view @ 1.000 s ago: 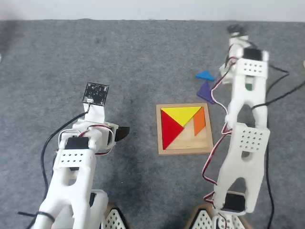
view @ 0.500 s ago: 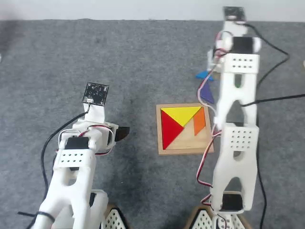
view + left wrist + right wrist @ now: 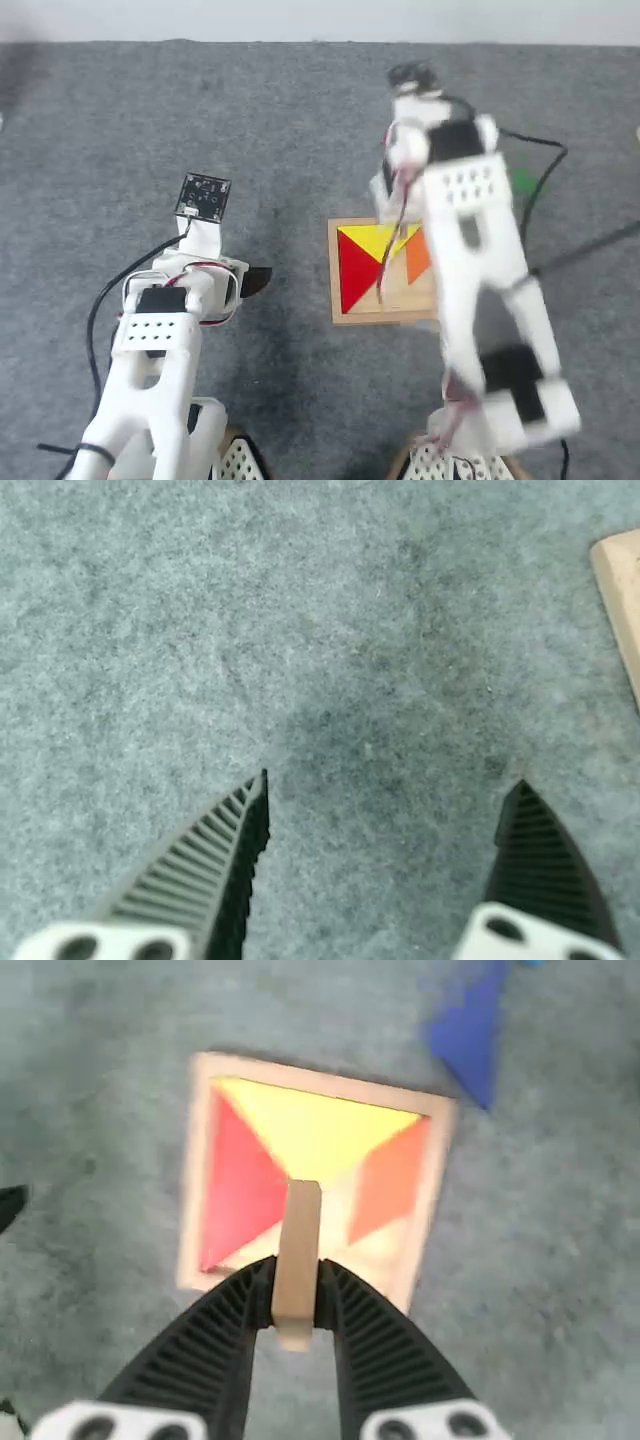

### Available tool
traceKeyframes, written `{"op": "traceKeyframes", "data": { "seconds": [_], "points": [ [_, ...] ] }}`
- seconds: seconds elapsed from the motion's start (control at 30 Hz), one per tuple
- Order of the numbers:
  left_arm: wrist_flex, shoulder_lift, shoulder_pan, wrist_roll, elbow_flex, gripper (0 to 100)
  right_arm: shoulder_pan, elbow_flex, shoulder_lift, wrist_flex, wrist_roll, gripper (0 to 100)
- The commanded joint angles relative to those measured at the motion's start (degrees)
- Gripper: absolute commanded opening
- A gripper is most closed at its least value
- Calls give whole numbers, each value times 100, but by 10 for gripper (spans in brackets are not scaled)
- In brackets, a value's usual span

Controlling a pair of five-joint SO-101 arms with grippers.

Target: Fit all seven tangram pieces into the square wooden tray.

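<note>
My right tool (image 3: 296,1272) is clamped on a tangram piece (image 3: 298,1225), edge-on above the wooden tray (image 3: 437,1180). Piece looks light, stiff, slick; I'd pinch the flat faces. Left tool (image 3: 390,795) apart, tray at its 3 o'clock.

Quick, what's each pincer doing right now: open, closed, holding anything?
Left pincer: open, holding nothing.
Right pincer: closed on a tan piece, above the tray.

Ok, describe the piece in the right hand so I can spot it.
Find the square wooden tray. Over it, the right hand grips a slim piece on edge. It looks bare wood, unlike the red piece, yellow piece and orange piece inside.
</note>
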Motion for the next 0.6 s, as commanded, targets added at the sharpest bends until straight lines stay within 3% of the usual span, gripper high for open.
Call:
{"op": "traceKeyframes", "data": {
  "seconds": [0.0,0.27,0.57],
  "points": [
    [-88,-141,26,-62,-22,346,-66,1556,-1182,-1174,-97,7],
    [-88,-141,26,-62,-22,346,4,3490,-743,-3125,-105,7],
    [-88,-141,26,-62,-22,346,-171,3701,-233,-3495,-369,10]
  ]
}}
